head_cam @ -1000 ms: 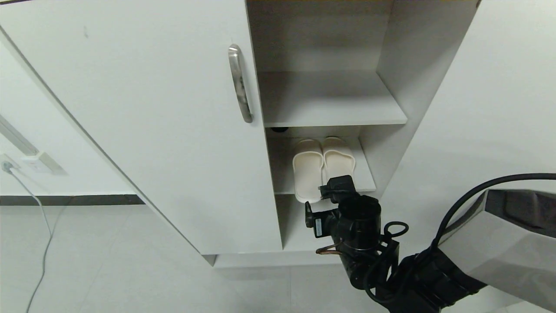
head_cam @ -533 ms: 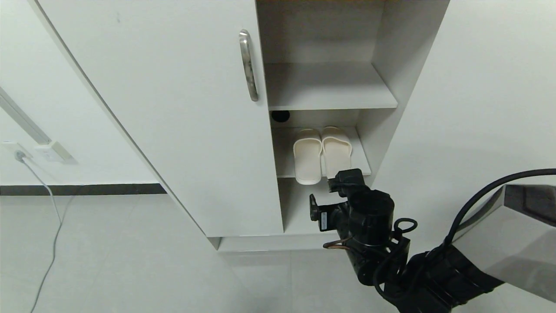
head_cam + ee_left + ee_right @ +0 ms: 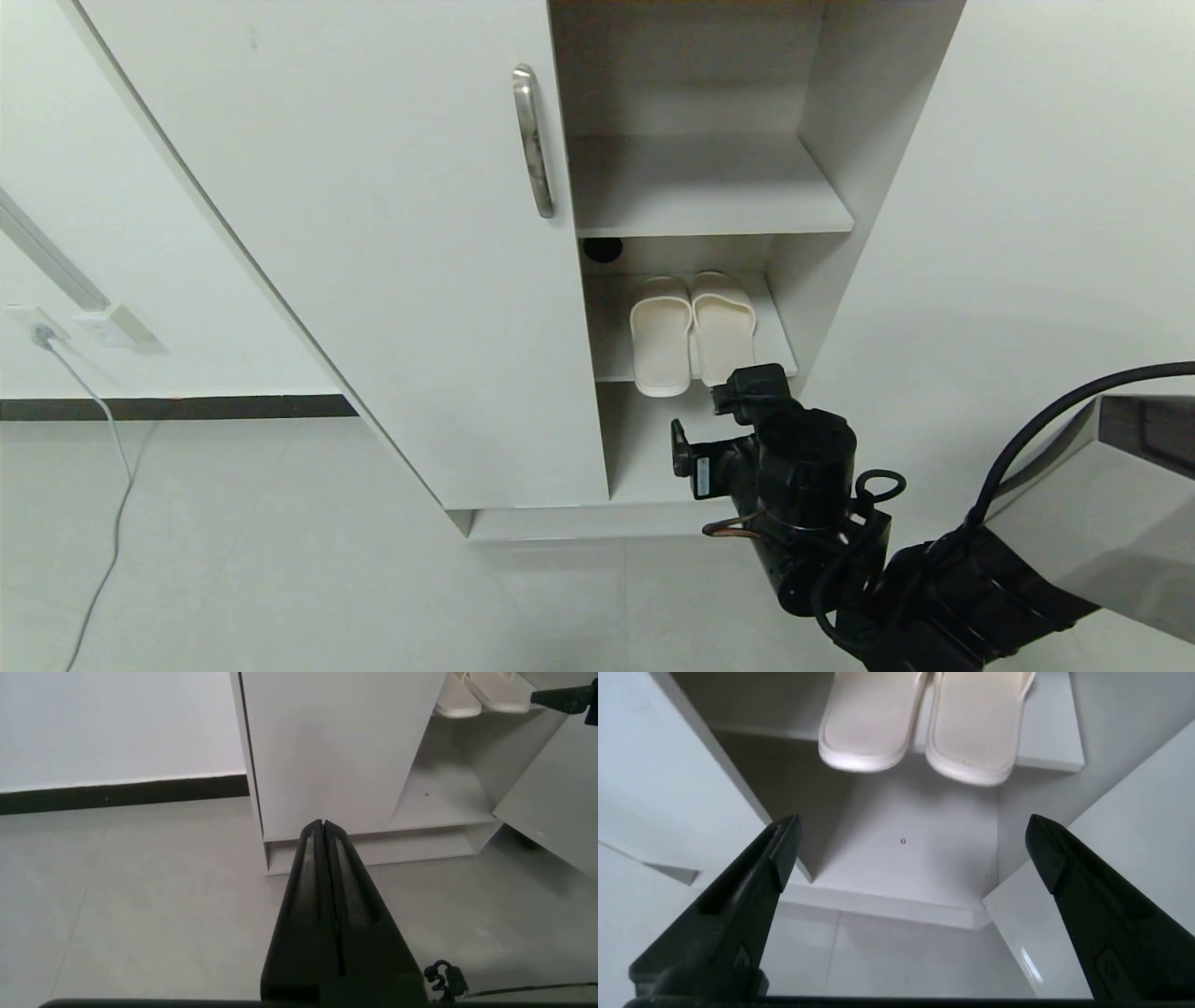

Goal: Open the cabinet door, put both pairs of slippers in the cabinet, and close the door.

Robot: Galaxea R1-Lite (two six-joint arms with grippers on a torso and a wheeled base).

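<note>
Standing open on its right side, the tall white cabinet [image 3: 845, 112] shows its shelves, with the right-hand white cabinet door [image 3: 1046, 187] swung out wide. The left-hand door [image 3: 355, 233] is shut and carries a curved brushed-metal handle [image 3: 532, 140].

On the middle shelf [image 3: 780, 350] lies one pair of cream slip-on slippers [image 3: 691, 327], side by side and touching, toes toward the back. Their heels hang a little over the shelf's front edge. Just above them, on the back panel by the left wall, is a small dark round hole [image 3: 602, 248].

The right gripper [image 3: 912, 826] hangs in front of the bottom compartment, just below and in front of the slippers' heels. Its two black fingers [image 3: 752, 896] are spread wide, with nothing between them, and they are not touching the slippers.

The left gripper [image 3: 322, 831] is low over the pale tiled floor [image 3: 140, 905], well apart from the cabinet and pointing at the foot of the shut door. Its two fingers are pressed flat together with nothing held.

Off to the left, a white wall socket [image 3: 37, 331] has a pale cable [image 3: 107, 504] trailing down to the floor, and a black skirting strip [image 3: 168, 407] runs along the wall's base.
</note>
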